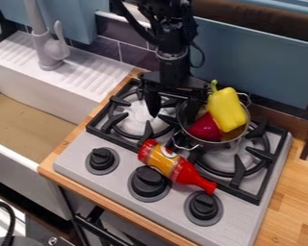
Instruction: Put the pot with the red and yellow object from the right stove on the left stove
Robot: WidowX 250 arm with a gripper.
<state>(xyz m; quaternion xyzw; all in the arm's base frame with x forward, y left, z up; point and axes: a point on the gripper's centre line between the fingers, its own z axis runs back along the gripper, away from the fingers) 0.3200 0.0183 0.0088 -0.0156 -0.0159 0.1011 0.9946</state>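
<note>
One round silver metal pot [209,142] w/ 2 loop handles sits upright on the black metal grate [257,198], over the back-L part of the R burner [235,161], partly twd the middle. Its handle-to-handle axis runs front-L to back-R on a diagonal. In it: 1 glossy, rounded red toy [205,128] & 1 yellow plastic bell pepper [226,109], the latter leaning up over the back-R rim, stem end twd the back.

The black two-finger hand [173,109] hangs over the pot's L side, fingers apart, 1 on the inner side of the rim, 1 outside above the L burner [138,116]. Black arm [173,63] comes in from the top.

In front of the pot, 1 red-&-yellow plastic bottle [172,163] lies tilted, nozzle twd front-R. 3 round black knobs [148,181] line the front of the grey stovetop [79,166]; 2 burners total.

Stove's set in a light wood tabletop [288,211]. To the L, 1 white sink [37,113] w/ ribbed drainboard [86,72] & 1 grey faucet [50,53]. Behind: dark tiles [134,56] & blue panels [259,62].
</note>
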